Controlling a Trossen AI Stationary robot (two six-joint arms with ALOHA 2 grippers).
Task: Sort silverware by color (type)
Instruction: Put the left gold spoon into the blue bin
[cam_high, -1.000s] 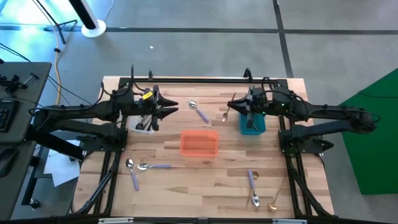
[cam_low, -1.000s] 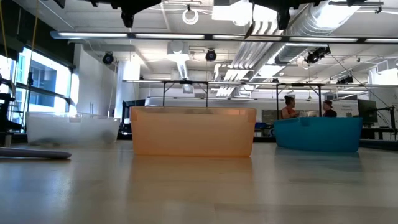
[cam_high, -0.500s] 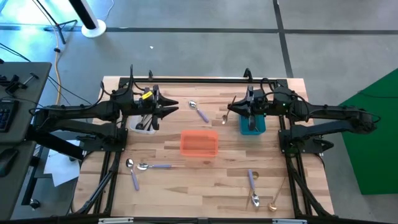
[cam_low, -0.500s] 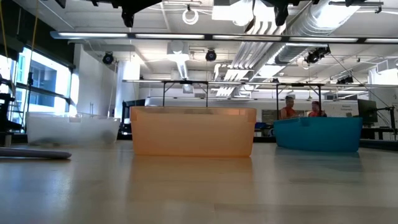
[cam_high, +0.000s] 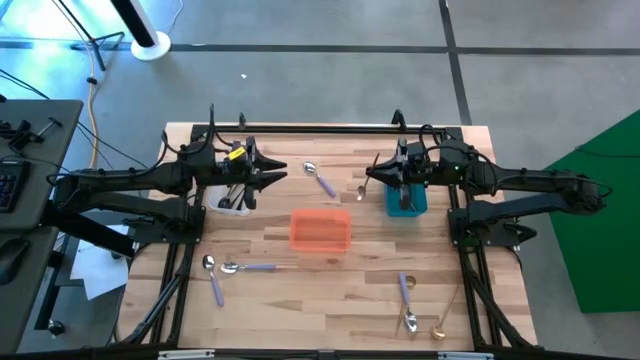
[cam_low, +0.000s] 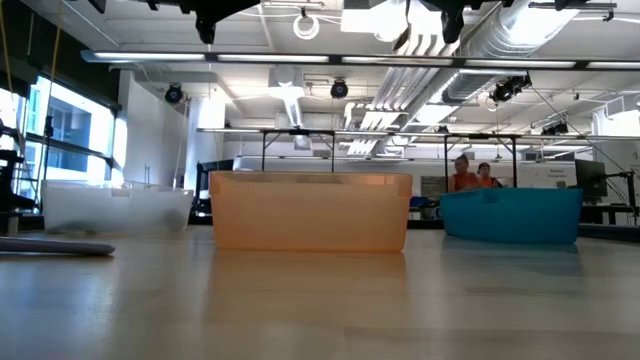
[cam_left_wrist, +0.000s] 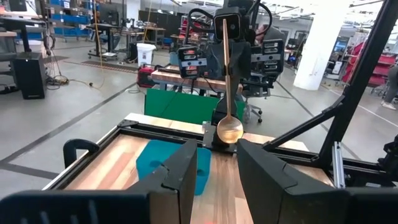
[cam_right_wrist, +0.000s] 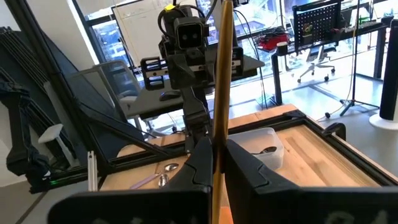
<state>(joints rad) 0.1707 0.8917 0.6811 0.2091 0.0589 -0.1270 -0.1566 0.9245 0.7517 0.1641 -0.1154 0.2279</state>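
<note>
Right gripper (cam_high: 372, 176) is up over the back of the counter (cam_high: 330, 280), jaws clamped on a gold spoon (cam_left_wrist: 228, 93). In the left wrist view the spoon hangs bowl-down from the right gripper, well clear of the wood, and in the right wrist view its handle runs straight up between the two dark fingers (cam_right_wrist: 245, 168). The gripper sits just beside the teal bin (cam_high: 406, 198), on the side toward the middle of the counter.

Left gripper (cam_high: 282, 175) hovers opposite, near the clear bin (cam_high: 228, 200), jaws apart with nothing between them. In the right wrist view a dark spoon (cam_right_wrist: 266, 150) lies in that clear bin.

Between the two grippers, a lavender-handled spoon (cam_high: 319, 179) lies on the wood at the back. The orange bin (cam_high: 320, 230) stands in the middle of the counter.

At the front left, two more lavender-handled spoons: one (cam_high: 213, 279) angled toward the front edge, the other (cam_high: 249, 267) lying crosswise just beside it, their bowls close together. At the front right, another lavender-handled spoon (cam_high: 407, 302) lies with its bowl toward the front edge, and a second gold spoon (cam_high: 446, 313) lies near it on the outer side.

In the low view, people (cam_low: 470, 176) show far back in the room.
</note>
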